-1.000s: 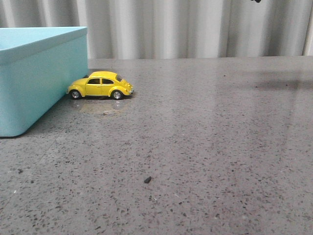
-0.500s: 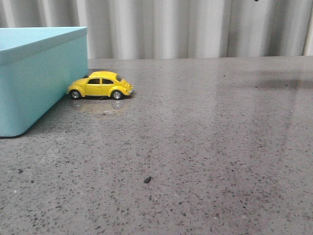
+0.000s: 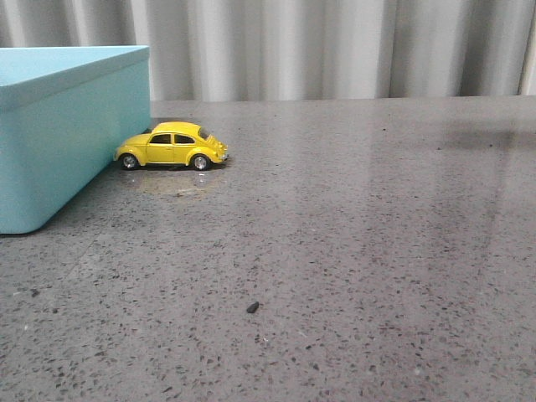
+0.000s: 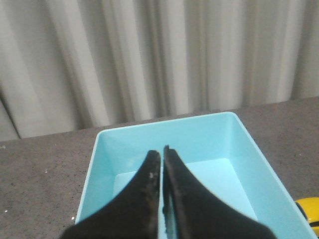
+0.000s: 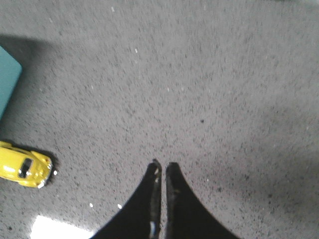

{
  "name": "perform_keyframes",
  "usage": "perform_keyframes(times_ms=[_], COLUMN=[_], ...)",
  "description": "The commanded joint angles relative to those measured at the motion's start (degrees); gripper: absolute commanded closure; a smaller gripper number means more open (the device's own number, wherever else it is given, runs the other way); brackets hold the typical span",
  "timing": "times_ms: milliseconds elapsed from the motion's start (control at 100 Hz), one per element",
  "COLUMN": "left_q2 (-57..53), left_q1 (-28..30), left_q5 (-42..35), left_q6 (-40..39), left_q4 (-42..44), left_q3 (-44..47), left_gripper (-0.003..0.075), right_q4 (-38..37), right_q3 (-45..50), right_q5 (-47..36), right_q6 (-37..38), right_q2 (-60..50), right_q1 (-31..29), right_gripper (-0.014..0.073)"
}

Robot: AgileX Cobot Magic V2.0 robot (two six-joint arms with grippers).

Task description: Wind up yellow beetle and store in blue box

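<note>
The yellow beetle (image 3: 172, 146) stands on its wheels on the grey table, its nose against the side of the blue box (image 3: 59, 142) at the left. The box is open on top and empty inside in the left wrist view (image 4: 124, 144). My left gripper (image 4: 162, 152) is shut and empty, held above the box; a corner of the beetle (image 4: 310, 209) shows beside the box. My right gripper (image 5: 163, 167) is shut and empty, high over bare table, with the beetle (image 5: 22, 169) and a box corner (image 5: 7, 79) well off to one side. Neither gripper shows in the front view.
The speckled grey table (image 3: 352, 234) stretches to the right of the beetle. A small dark crumb (image 3: 252, 307) lies near the front. A pleated grey curtain (image 3: 335, 46) closes the back.
A dark bit of an arm at the top edge of the front view has moved up out of sight. The beetle and box have not moved.
</note>
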Motion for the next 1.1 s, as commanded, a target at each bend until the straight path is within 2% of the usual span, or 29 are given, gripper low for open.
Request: perform_keyframes(times_ms=[0,260,620,720,890,940,1010,1090], left_q2=[3.28,13.25,21.20,22.42,24.65,25.29,26.32,27.60], left_q1=[-1.64,-6.48,-11.41,-12.41,-13.30,-13.30,-13.51,-14.25], left_q5=[-1.59,1.64,3.30,3.43,3.67,3.66,3.66,3.80], left_q6=[-0.63,3.28,9.21,10.35,10.57,10.57,10.57,11.78], left_q4=[-0.23,-0.23,-0.23,-0.23,-0.23,-0.23,-0.23,0.02], left_q3=[-5.49,-14.42,-21.16,-22.00,-23.83,-24.47,-25.49,-26.73], left_gripper=[0.0741,0.0741,0.0724,0.0631,0.0323,0.0252,0.0204,0.0208], right_q4=[0.52,0.52,0.52,0.52,0.52,0.52,0.52,0.52], right_q3=[-1.74,-1.74,-1.50,-0.15,4.18,5.88,8.71,12.20], right_q5=[-4.61,-4.74,-5.70,-6.80,-8.32,-9.11,-10.18,-11.72], right_q6=[-0.62,-1.25,-2.53,-2.54,-2.65,-2.65,-2.65,-2.65], right_q2=[-4.58,-8.84,-15.02,-16.66,-19.14,-20.04,-21.60,-23.59], right_q1=[-0.03,-0.03,-0.03,-0.03,-0.03,-0.03,-0.03,-0.03], right_gripper=[0.0654,0.0654,0.0654,0.0654,0.0654,0.0654,0.0654,0.0654])
